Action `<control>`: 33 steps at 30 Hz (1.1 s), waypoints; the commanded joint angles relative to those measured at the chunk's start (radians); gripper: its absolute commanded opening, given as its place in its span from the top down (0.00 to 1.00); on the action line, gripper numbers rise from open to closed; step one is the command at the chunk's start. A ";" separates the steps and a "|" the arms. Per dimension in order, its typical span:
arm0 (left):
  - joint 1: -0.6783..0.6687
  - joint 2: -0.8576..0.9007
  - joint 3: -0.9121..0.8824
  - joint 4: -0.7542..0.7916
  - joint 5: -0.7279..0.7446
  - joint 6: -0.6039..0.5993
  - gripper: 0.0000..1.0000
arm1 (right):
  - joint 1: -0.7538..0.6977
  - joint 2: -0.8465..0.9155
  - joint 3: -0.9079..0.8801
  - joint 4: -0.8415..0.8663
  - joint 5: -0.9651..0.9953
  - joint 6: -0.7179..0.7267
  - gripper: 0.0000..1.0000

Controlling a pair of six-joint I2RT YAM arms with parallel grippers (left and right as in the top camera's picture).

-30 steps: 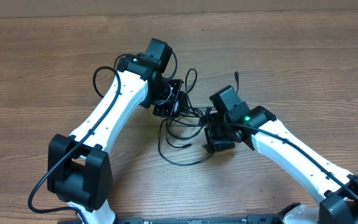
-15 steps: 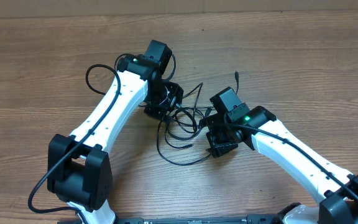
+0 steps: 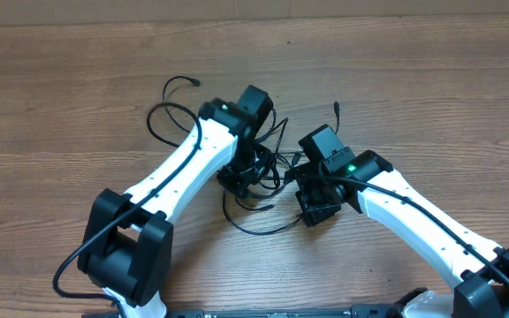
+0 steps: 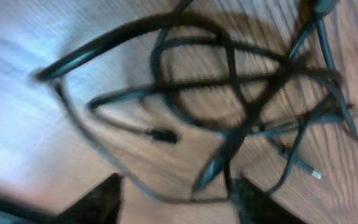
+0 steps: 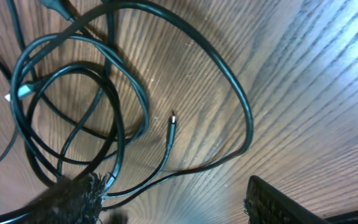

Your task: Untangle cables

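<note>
Roughly at the middle of the tabletop point(image 3: 431, 71), the cables point(image 3: 268, 181) lie in one knotted heap of thin black cords between the two arms. From overhead the heap runs lengthwise from far to near. One stray end point(image 3: 337, 109) points toward the far edge, and a wide loop point(image 3: 256, 228) bulges toward the near edge. That view gives only the outline, because the wrists cover the crossings inside.

The left wrist view is blurred but shows those crossings: several rings overlap on the wood. A small dark plug point(image 4: 161, 134) lies among them with its end toward the right of the picture, and a silvery tip point(image 4: 314, 175) lies at the lower right. The right wrist view is sharper. It shows coils stacked at the left, a long arc sweeping out to the right, and a free end point(image 5: 171, 134) lying nearly upright in the picture, its tip at the top.

The left pincer point(image 3: 241, 177) hangs over the heap's left side. In its own view its fingers point(image 4: 98, 202) stand apart, with a blurred cord running down close to the right-hand finger; whether they touch cannot be told. The right pincer point(image 3: 315, 212) is at the heap's right side. Its fingers point(image 5: 73, 199) are also apart, and a cord passes just beside one pad.
</note>
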 commanded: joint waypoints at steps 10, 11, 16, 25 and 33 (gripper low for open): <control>0.013 0.012 -0.150 0.279 0.041 -0.051 0.96 | -0.007 0.003 0.002 -0.045 -0.094 -0.085 0.25; 0.021 0.010 -0.143 0.277 0.077 -0.062 0.96 | -0.016 0.003 0.002 -0.049 -0.129 -0.143 0.25; 0.069 -0.014 -0.115 0.260 0.232 -0.069 0.95 | -0.100 0.003 0.002 -0.121 -0.234 -0.372 0.28; 0.180 -0.071 -0.111 0.163 0.506 -0.156 0.95 | -0.209 0.003 0.002 0.003 -0.412 -0.774 0.29; 0.264 -0.071 -0.111 0.164 0.647 -0.344 0.96 | -0.120 0.003 0.002 0.068 -0.401 -1.180 0.30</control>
